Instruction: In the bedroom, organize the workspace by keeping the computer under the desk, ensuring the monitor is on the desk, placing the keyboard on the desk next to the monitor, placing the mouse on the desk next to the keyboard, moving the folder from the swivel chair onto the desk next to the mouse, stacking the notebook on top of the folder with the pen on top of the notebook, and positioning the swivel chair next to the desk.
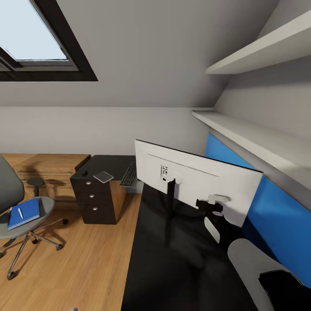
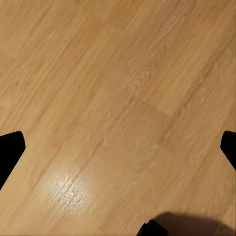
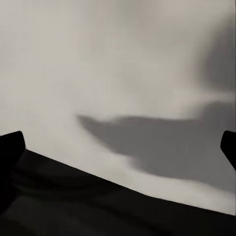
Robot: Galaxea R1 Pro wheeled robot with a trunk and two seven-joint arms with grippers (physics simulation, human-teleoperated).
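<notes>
The glossy black desk [image 1: 181,268] runs under a sloped grey ceiling with a skylight [image 1: 34,34], white shelves [image 1: 259,138] and a blue wall panel [image 1: 276,216] beside it; the monitor [image 1: 194,181] stands on it, pale back showing, its rear label unreadable; beyond the monitor lie the keyboard [image 1: 128,174] and notebook [image 1: 103,176]; left of the desk, the swivel chair [image 1: 21,216] holds the folder [image 1: 23,213] and pen [image 1: 20,213]; the right gripper [image 1: 211,203] sits at the monitor's back, fingers wide; the left gripper [image 2: 118,147] spreads wide over the wooden floor [image 2: 118,98].

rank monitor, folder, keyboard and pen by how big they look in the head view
1. monitor, though it stands nearest the camera
2. folder
3. keyboard, seen edge-on, clearly smaller than the folder in apparent size
4. pen
</notes>
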